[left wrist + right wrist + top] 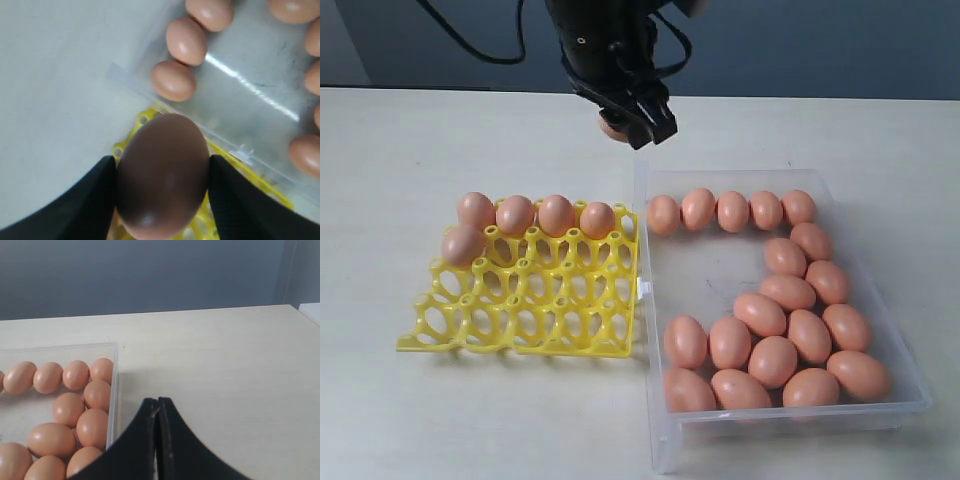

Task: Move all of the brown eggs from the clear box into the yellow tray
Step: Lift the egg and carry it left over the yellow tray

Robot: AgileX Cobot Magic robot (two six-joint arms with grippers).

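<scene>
Left wrist view: the left pincer (162, 167) clamps one brown egg (162, 200), with the yellow tray (142, 119) corner directly beneath and the clear box (250, 65) just beyond. Released off-centre, I reckon, it clips the tray's edge and rolls onto the surface (50, 100).

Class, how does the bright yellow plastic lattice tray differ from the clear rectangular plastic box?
The yellow tray is an opaque lattice of cups; the clear box is see-through with a flat floor. The tray is smaller than the box. The tray holds five brown eggs; the box holds far more. Both sit on the table.
</scene>
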